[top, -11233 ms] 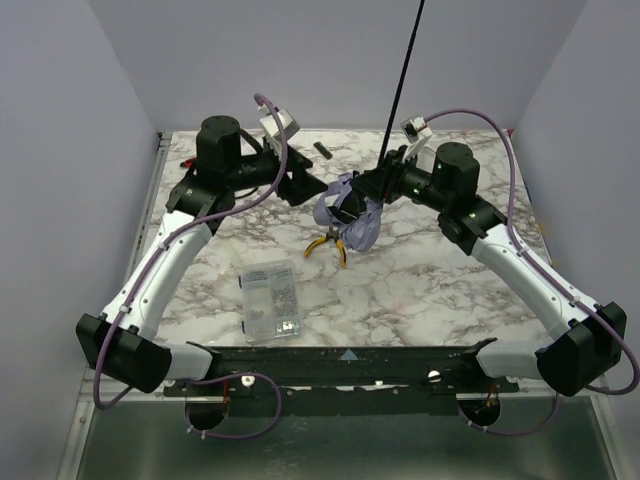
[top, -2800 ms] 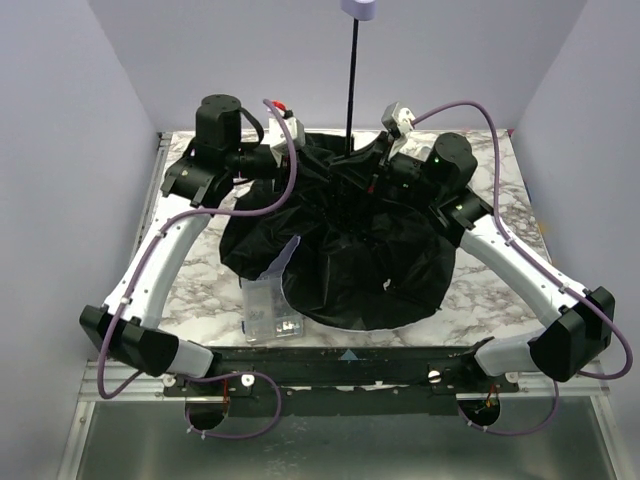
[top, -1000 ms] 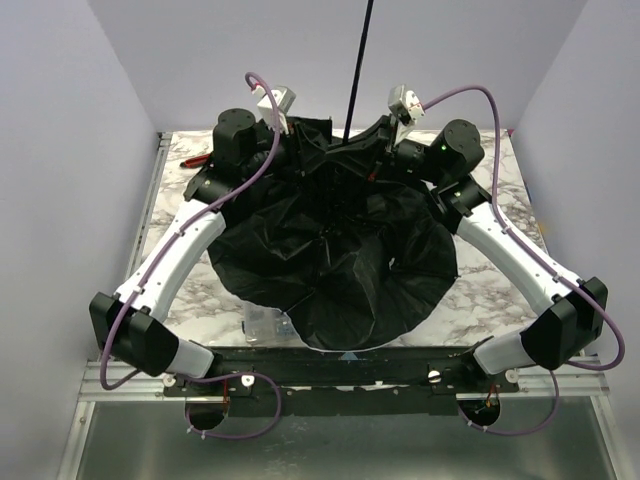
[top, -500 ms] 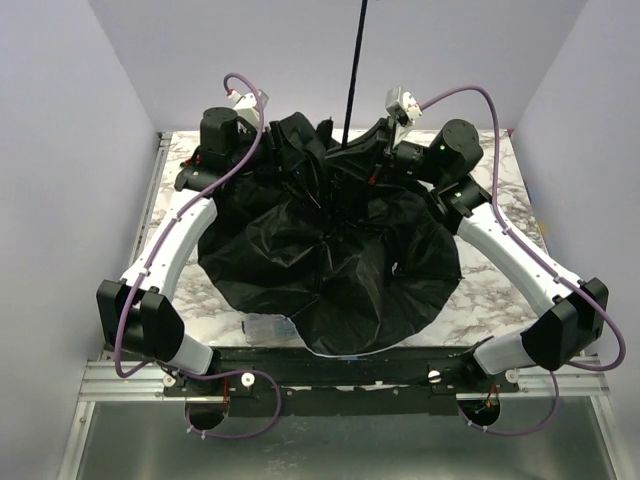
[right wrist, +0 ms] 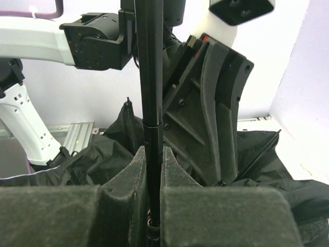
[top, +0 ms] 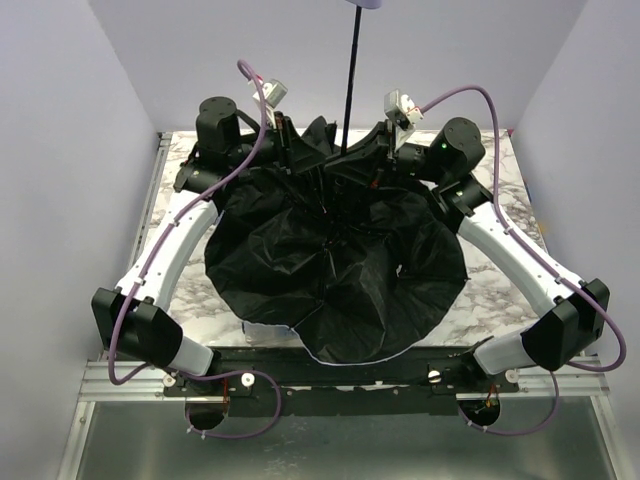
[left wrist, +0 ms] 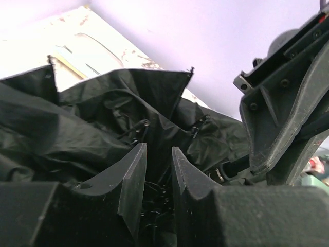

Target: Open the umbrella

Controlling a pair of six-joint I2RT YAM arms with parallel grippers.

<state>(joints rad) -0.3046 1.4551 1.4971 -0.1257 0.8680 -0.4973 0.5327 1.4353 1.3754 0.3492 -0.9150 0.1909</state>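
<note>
Across the marble table (top: 480,305), the umbrella (top: 330,270) sprawls open, black lining up. Both arms bend inward over it. The right gripper (right wrist: 153,154) pinches the upright shaft (top: 350,80), while the left gripper (left wrist: 158,152) hovers at the ribs with its fingers narrowly parted, any grip unclear.

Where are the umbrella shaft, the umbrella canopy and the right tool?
umbrella shaft (top: 350,80): top external view, mid-length of the thin black rod.
umbrella canopy (top: 330,270): top external view, middle of the black lining.
right tool (right wrist: 153,152): right wrist view, between its fingertips, clamped on the shaft.
</note>
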